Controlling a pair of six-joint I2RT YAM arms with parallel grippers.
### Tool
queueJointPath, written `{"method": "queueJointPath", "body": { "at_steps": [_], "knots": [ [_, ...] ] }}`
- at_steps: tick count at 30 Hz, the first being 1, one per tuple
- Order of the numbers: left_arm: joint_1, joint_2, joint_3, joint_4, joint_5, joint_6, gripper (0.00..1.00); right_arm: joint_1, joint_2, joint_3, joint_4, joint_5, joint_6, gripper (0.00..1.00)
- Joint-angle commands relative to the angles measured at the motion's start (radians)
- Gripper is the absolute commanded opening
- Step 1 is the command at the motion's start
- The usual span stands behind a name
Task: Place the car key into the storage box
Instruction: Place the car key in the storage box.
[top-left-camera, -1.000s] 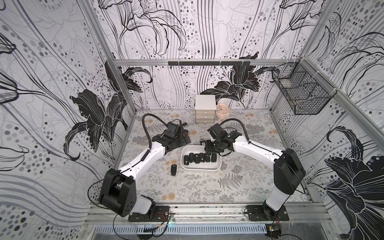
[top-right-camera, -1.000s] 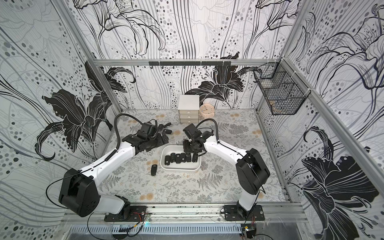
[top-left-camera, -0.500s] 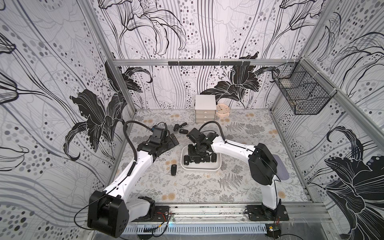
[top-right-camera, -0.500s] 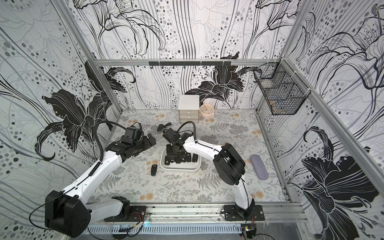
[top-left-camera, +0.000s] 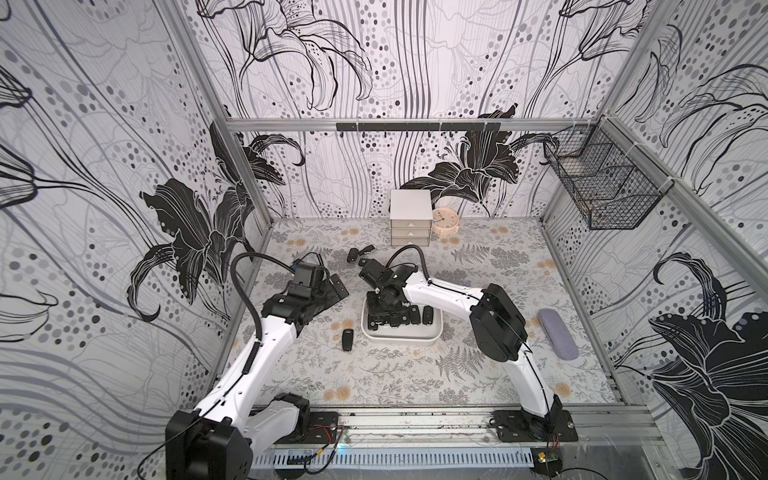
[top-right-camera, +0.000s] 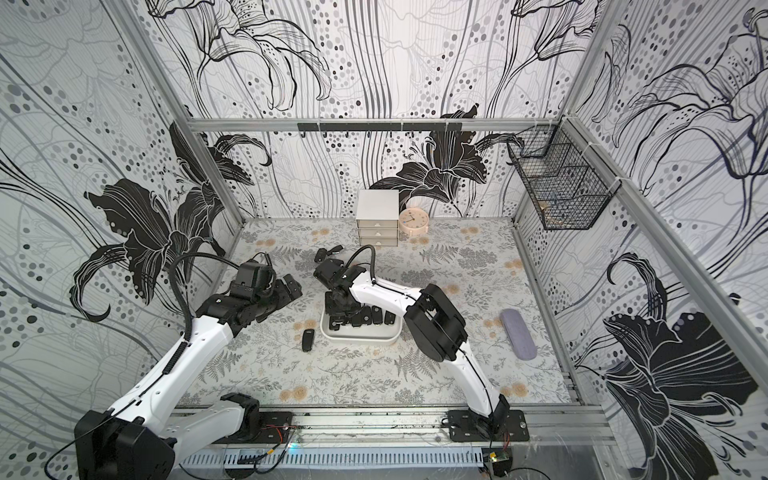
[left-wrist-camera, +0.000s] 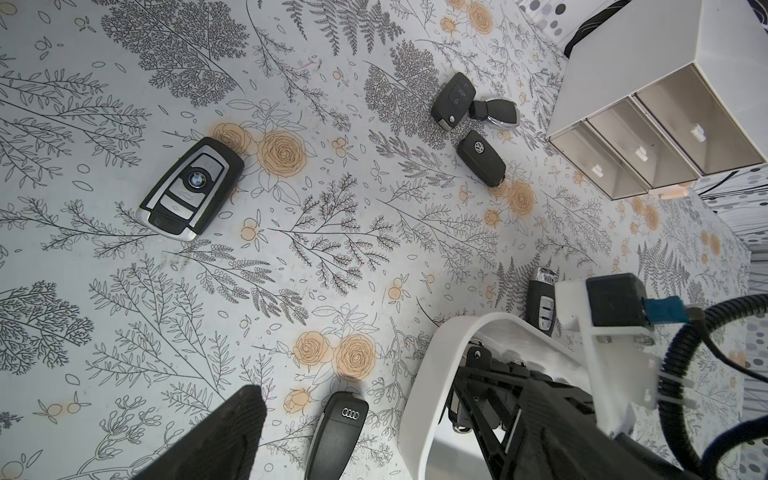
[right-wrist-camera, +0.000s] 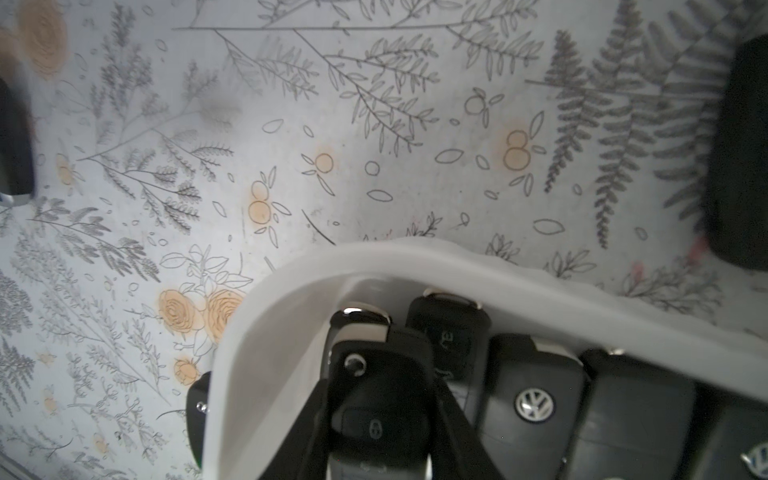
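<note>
Right, floral-print table (top-left-camera: 478, 374), both arms reaching in from the near rail. The left arm (top-left-camera: 257, 361) angles toward the side wall and the right arm (top-left-camera: 440, 289) bends across to the middle.

- Black wire basket (top-left-camera: 602, 183) hangs on the side wall on the right arm's side.
- White three-drawer cabinet (top-left-camera: 410, 208) stands at the back wall, drawers shut. A pale round clock (top-left-camera: 445, 219) stands just beside it.
- Storage box (top-left-camera: 401, 338) sits mid-table between the arms, with a row of black fobs (top-left-camera: 411, 316) lying side by side inside.
- Grey oblong case (top-left-camera: 557, 334) lies flat on the mat, well apart from the box, on the right arm's side.

Left gripper (top-left-camera: 330, 293): jaws spread wide, nothing between them, hanging above bare mat beside the box. Both fingers show in the left wrist view.

Right gripper (right-wrist-camera: 379, 390): pinched on a black car key (right-wrist-camera: 376, 428) with a padlock button facing the camera. It is inside the box outline, at the end nearest the left arm, over a chrome-tipped fob (right-wrist-camera: 359, 322). Can't tell if the held key touches that fob.

Loose keys on the mat:
- Audi fob (left-wrist-camera: 338, 432), just outside the box wall
- BMW fob (left-wrist-camera: 191, 189), well apart from the box
- Cluster of three (top-left-camera: 359, 255) toward the cabinet
- One more (left-wrist-camera: 542, 303) behind the box, half hidden by the right wrist
</note>
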Motion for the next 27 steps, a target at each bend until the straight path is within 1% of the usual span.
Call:
{"method": "queueJointPath", "body": {
  "at_steps": [1,3,8,17,20,22,23,27],
  "knots": [
    [0.008,-0.016,-0.015,-0.002,-0.013,-0.007,0.99,0.004,0.028,0.035,-0.049,0.022,0.016,0.29],
    [0.010,-0.020,-0.017,-0.003,-0.013,-0.007,0.99,0.004,0.032,0.036,-0.051,0.022,0.014,0.33],
    [0.010,-0.021,-0.020,-0.005,-0.010,-0.013,0.99,0.004,0.033,0.039,-0.047,0.021,0.013,0.38],
    [0.011,-0.025,-0.022,-0.006,-0.010,-0.016,0.99,0.004,0.037,0.052,-0.040,0.014,0.014,0.40],
    [0.009,-0.026,-0.026,-0.005,-0.008,-0.021,0.99,0.004,0.032,0.047,-0.031,0.008,0.017,0.45],
    [0.010,-0.029,-0.030,-0.005,-0.008,-0.024,0.99,0.004,0.022,0.042,-0.027,0.011,0.017,0.55],
    [0.010,-0.029,-0.032,-0.004,-0.007,-0.024,0.99,0.004,0.016,0.039,-0.021,0.013,0.015,0.58],
    [0.010,-0.032,-0.038,-0.003,-0.007,-0.027,0.99,0.005,-0.006,0.033,-0.016,0.016,0.014,0.61]
  ]
}}
